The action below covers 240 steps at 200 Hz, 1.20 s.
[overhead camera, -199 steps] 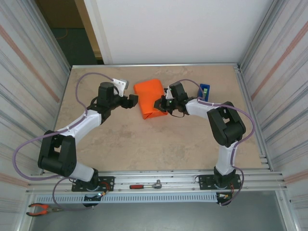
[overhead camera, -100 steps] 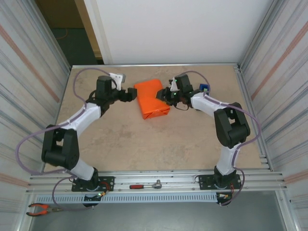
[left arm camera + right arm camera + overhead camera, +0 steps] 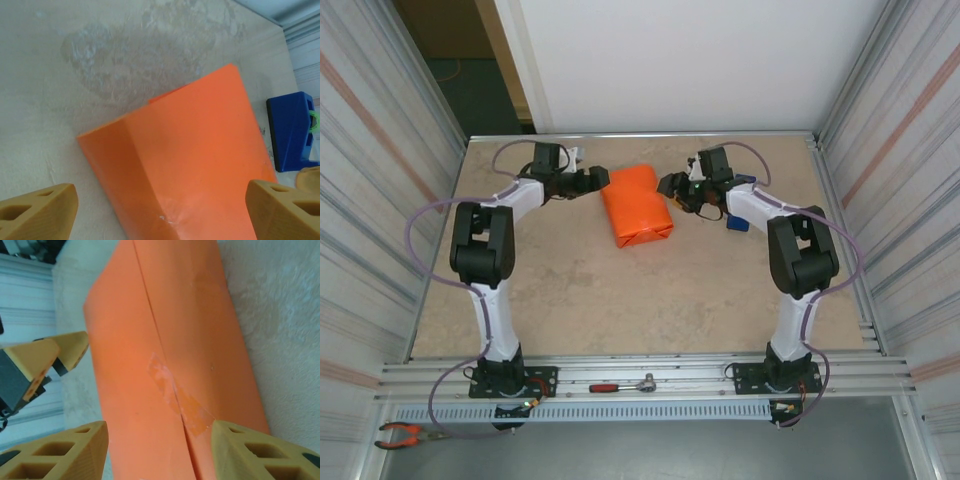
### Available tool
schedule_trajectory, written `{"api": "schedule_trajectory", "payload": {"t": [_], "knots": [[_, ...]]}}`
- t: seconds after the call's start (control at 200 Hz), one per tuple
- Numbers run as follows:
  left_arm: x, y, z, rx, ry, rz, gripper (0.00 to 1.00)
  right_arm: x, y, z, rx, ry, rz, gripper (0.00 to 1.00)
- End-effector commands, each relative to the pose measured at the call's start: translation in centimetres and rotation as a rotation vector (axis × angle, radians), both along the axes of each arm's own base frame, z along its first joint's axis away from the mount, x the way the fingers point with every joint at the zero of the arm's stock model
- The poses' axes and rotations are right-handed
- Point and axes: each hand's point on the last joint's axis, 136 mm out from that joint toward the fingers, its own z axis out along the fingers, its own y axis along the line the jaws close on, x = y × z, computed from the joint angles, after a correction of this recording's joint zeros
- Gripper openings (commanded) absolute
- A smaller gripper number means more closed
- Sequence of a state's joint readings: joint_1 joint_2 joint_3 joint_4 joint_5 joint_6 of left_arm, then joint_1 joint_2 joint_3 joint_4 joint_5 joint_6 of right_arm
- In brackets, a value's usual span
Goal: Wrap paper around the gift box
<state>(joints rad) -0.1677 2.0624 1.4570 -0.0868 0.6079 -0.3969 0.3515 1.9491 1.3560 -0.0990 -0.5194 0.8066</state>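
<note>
The paper (image 3: 635,205) is folded into a bright orange parcel lying at the back middle of the table; the gift box is hidden inside it. A clear tape strip (image 3: 182,402) crosses the seam on the paper (image 3: 165,340). My left gripper (image 3: 592,180) is open beside the parcel's far left corner. In the left wrist view its fingers (image 3: 40,210) stand wide apart over the paper (image 3: 190,160). My right gripper (image 3: 672,188) is open at the parcel's far right side. Its fingers (image 3: 260,455) straddle the taped seam and hold nothing.
A blue tape dispenser (image 3: 738,222) stands right of the parcel, partly behind the right arm, and shows as the blue dispenser (image 3: 292,130) at the left wrist view's right edge. A ratchet (image 3: 620,385) and pliers (image 3: 405,433) lie on the front rail. Metal walls close both sides.
The right gripper has opened and drawn back toward the parcel's far right corner. The left arm has swung toward the back, its gripper staying open at the parcel's far left corner.
</note>
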Motion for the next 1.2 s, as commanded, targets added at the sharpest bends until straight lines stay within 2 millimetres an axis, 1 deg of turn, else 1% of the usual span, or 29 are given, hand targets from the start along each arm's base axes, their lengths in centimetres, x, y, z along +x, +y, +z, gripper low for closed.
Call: {"api": "schedule_trajectory", "payload": {"t": [0.0, 0.095, 0.175, 0.255, 0.331, 0.426, 0.486, 0.521, 0.576, 0.611, 0.661, 0.716, 0.761, 0.817, 0.887, 0.997, 1.092, 1.157, 1.197], "knots": [[0.0, -1.5, 2.0, -0.091, 0.012, -0.049, 0.86, -0.4, 1.4, -1.2, 0.001, 0.026, 0.011, 0.52], [-0.8, -2.4, 1.5, -0.112, 0.038, -0.093, 0.83, -1.5, 1.7, -2.0, -0.009, 0.035, 0.014, 0.45], [-1.8, -3.1, 1.0, -0.120, 0.052, -0.130, 0.81, -2.8, 1.8, -2.6, -0.022, 0.042, 0.014, 0.43], [-3.2, -3.8, 0.6, -0.117, 0.061, -0.165, 0.80, -4.2, 1.8, -2.9, -0.037, 0.044, 0.016, 0.41], [-4.7, -4.1, 0.3, -0.115, 0.069, -0.190, 0.79, -5.9, 1.9, -3.1, -0.043, 0.041, 0.017, 0.37], [-6.9, -4.6, 0.2, -0.112, 0.073, -0.226, 0.77, -8.1, 2.0, -3.3, -0.061, 0.031, 0.022, 0.35], [-8.3, -4.6, 0.2, -0.104, 0.073, -0.240, 0.77, -9.2, 1.9, -2.8, -0.070, 0.011, 0.025, 0.36], [-9.0, -4.5, 0.3, -0.102, 0.072, -0.240, 0.76, -9.9, 1.7, -2.6, -0.079, 0.002, 0.023, 0.37], [-9.9, -4.2, 0.6, -0.097, 0.062, -0.231, 0.76, -10.5, 0.9, -2.0, -0.103, -0.015, 0.000, 0.45], [-10.2, -3.9, 0.8, -0.088, 0.053, -0.219, 0.76, -10.9, 0.4, -1.3, -0.113, -0.037, -0.017, 0.50], [-10.4, -3.2, 1.1, -0.072, 0.039, -0.192, 0.76, -11.2, -0.3, -0.4, -0.120, -0.064, -0.038, 0.54], [-10.3, -2.5, 1.5, -0.061, 0.030, -0.152, 0.77, -11.6, -0.5, 0.8, -0.120, -0.090, -0.044, 0.55], [-10.1, -1.8, 1.9, -0.049, 0.019, -0.115, 0.78, -11.9, -0.4, 1.6, -0.117, -0.108, -0.034, 0.55], [-9.6, -1.0, 2.5, -0.045, 0.003, -0.076, 0.79, -12.4, 0.4, 2.4, -0.100, -0.123, -0.002, 0.53], [-9.1, -0.5, 3.1, -0.030, -0.017, -0.051, 0.80, -13.0, 2.0, 3.1, -0.068, -0.128, 0.068, 0.48], [-8.4, -0.1, 3.6, 0.009, -0.036, -0.044, 0.81, -13.8, 5.0, 3.7, -0.034, -0.134, 0.178, 0.30], [-7.9, 0.1, 3.9, 0.024, -0.042, -0.036, 0.81, -14.3, 7.2, 3.1, -0.028, -0.123, 0.247, 0.14], [-7.6, 0.2, 4.0, 0.028, -0.043, -0.033, 0.81, -14.7, 8.3, 2.3, -0.028, -0.107, 0.280, 0.06], [-7.5, 0.3, 4.0, 0.031, -0.047, -0.030, 0.81, -14.8, 8.8, 1.8, -0.028, -0.096, 0.294, 0.02]]}}
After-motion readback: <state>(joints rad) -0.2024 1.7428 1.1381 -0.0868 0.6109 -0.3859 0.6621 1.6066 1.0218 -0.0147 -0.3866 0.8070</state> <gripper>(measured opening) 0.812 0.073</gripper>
